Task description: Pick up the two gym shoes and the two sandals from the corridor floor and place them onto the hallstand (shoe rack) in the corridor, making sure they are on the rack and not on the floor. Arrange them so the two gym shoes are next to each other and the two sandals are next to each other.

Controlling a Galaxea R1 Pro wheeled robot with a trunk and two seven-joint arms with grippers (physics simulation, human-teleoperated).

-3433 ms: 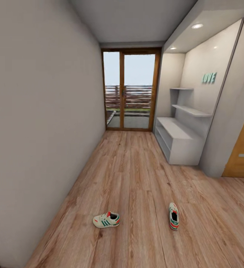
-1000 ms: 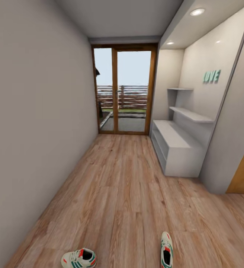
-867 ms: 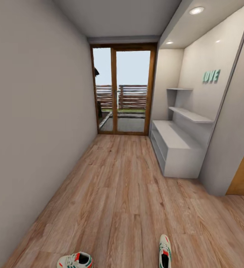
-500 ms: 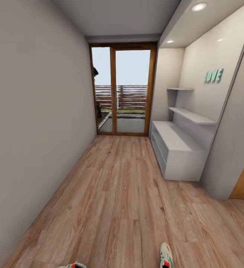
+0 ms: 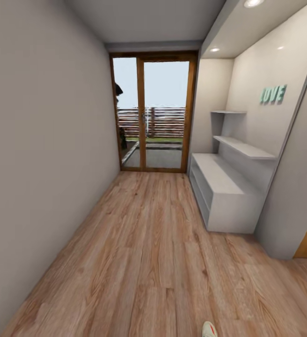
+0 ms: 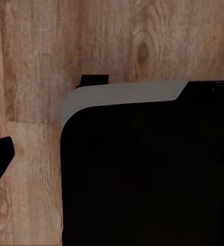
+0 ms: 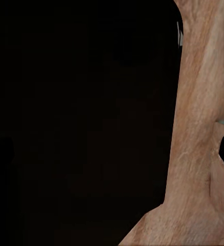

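Corridor floor: plank, runs to far glass door.
Hallstand: far right, shelves bare.
Gym shoe: toe tip at near edge, right of centre.
Sandals: unsighted.
Grippers: opening and any load cannot be told.
Step, judged: approach for pickup. Next: get shoe into reach.

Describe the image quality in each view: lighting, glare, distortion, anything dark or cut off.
Head view: even, soft light, with wide-angle stretch bending the walls; ceiling spotlights glow, the glass door is bright, and a gym shoe is cropped at the bottom edge. Left wrist view: sharp wood floor, but a black unlit body with a grey edge blocks much of it. Right wrist view: mostly black, with a strip of floor.
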